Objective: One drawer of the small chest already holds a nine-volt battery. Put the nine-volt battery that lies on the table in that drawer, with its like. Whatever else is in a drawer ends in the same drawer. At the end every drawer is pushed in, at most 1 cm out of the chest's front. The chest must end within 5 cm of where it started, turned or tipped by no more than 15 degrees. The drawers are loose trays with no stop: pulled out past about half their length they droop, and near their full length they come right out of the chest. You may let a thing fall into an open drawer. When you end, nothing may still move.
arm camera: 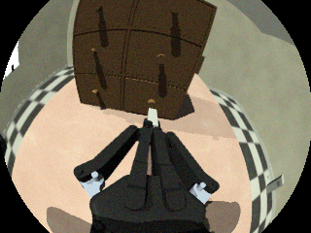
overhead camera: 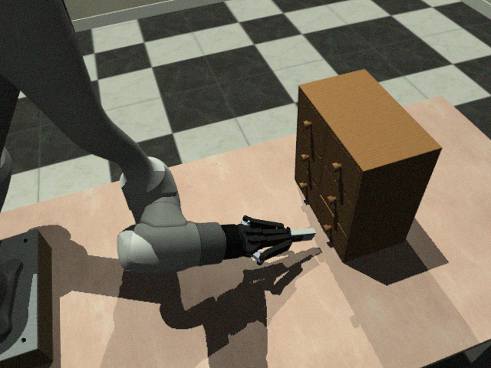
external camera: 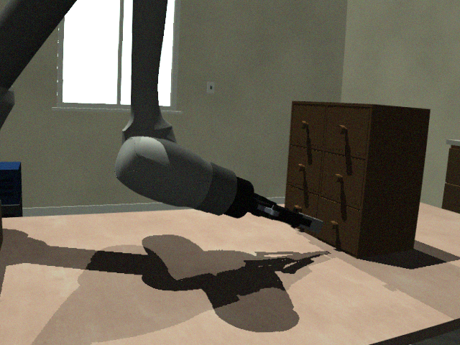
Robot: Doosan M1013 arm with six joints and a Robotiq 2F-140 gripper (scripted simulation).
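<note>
The small chest stands upright, with six knobbed drawers in two columns of three. All drawers look pushed in or nearly so; a thin lit edge shows along the top of the bottom right drawer. My gripper is shut, its pale fingertips together with nothing seen between them. It points slightly downward, low over the table, with its tips a short way in front of the bottom right knob. No nine-volt battery is visible; the drawer insides are hidden.
The pinkish table extends under the arm and around the chest. Its front edge shows at the lower right in the top and exterior views. A dark metal base block stands at the left in the top view.
</note>
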